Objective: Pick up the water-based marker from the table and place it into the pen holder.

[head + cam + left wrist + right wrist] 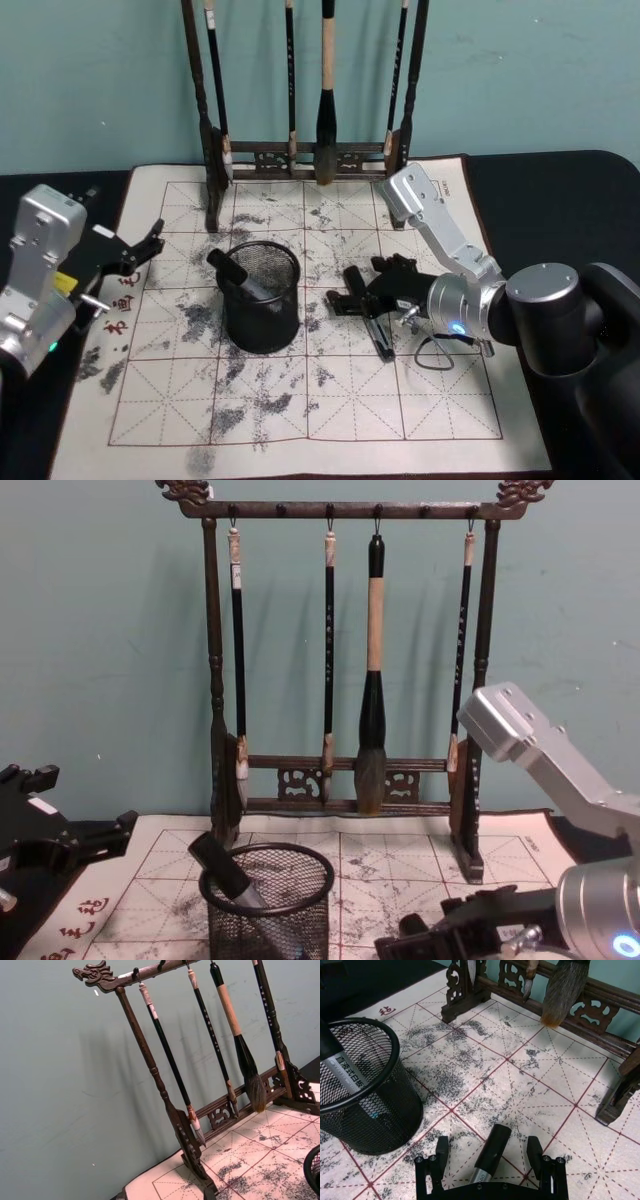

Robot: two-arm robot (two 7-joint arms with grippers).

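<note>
Right gripper point(487, 1147) straddles the smooth black marker point(495, 1137) on the inked mat point(545, 1085), fingers spread wide. The round wire-mesh pen holder point(390, 1115) stands near. Left gripper point(150, 242) sits parted by the mat's edge.

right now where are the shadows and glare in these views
Left wrist view: the brush rack and its brushes throw soft, broad shadows on the wall. Chest view: fainter shadows beside each hanging brush. Head view: the right arm's silver shell is brightest; no glare on the mat. Right wrist view: flat light; ink smudges hide any shadow around the marker between the open jaws of the right gripper.
</note>
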